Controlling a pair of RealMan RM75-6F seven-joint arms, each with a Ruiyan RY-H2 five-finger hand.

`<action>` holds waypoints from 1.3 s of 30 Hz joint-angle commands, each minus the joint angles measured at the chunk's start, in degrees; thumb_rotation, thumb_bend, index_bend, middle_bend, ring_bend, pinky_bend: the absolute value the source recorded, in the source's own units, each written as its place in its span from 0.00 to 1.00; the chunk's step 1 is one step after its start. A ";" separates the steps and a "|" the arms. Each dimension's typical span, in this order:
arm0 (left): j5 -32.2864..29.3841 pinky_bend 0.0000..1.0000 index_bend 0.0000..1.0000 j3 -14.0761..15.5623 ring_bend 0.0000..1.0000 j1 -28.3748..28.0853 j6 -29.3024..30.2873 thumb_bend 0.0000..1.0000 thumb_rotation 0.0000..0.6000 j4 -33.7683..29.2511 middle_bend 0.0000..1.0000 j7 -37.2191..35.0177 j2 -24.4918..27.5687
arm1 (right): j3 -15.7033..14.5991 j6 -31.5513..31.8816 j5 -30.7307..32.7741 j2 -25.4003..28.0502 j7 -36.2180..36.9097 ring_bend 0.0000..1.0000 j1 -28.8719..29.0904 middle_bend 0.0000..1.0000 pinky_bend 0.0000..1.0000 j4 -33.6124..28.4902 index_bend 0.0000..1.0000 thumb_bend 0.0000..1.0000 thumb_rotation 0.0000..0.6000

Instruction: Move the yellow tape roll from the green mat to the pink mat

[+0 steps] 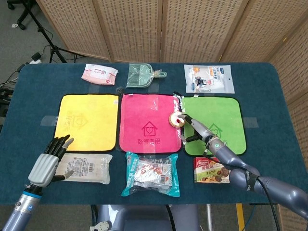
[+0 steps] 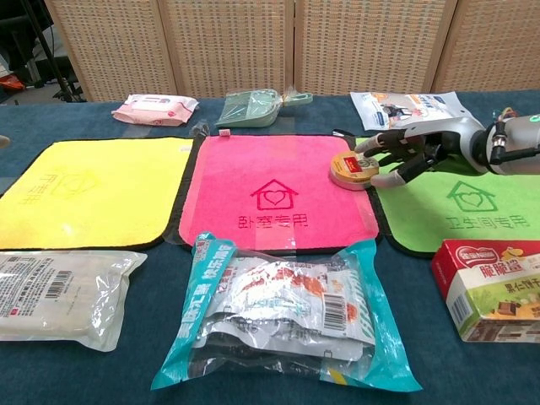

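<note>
The yellow tape roll [image 1: 176, 119] [image 2: 353, 170] is at the right edge of the pink mat [image 1: 147, 110] [image 2: 253, 164], just left of the green mat [image 1: 221, 115] [image 2: 468, 207]. My right hand [image 1: 196, 129] [image 2: 415, 148] reaches in from the green mat and holds the roll, fingers over its top and thumb low at its side. Whether the roll rests on the pink mat or hangs just above it, I cannot tell. My left hand [image 1: 49, 161] lies open at the front left beside a white packet, holding nothing.
In front lie a white packet [image 1: 84, 168] [image 2: 59, 295], a teal snack bag [image 1: 151, 174] [image 2: 278, 312] and a red chocolate box [image 1: 214, 171] [image 2: 489, 287]. A yellow mat [image 1: 87, 120] lies left. Wipes [image 1: 99, 73], a green dustpan [image 1: 142, 76] and a white bag [image 1: 208, 78] line the back.
</note>
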 commanded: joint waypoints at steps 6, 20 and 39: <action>0.05 0.00 0.04 -0.06 0.00 -0.04 0.24 0.16 1.00 -0.04 0.00 -0.51 0.20 | -0.38 0.20 1.31 0.38 -0.71 0.00 -0.19 0.00 0.02 -1.87 0.08 0.47 1.00; 0.07 0.00 0.04 -0.02 0.00 -0.04 0.41 0.16 1.00 -0.14 0.00 -0.85 0.41 | -1.17 0.63 1.88 -1.01 -3.82 0.00 1.47 0.00 0.02 -4.10 0.08 0.47 1.00; 0.14 0.00 0.04 0.07 0.00 -0.11 0.37 0.16 1.00 -0.24 0.00 -1.09 0.47 | -2.94 3.46 4.85 -0.84 -8.04 0.00 2.48 0.00 0.02 -10.86 0.08 0.47 1.00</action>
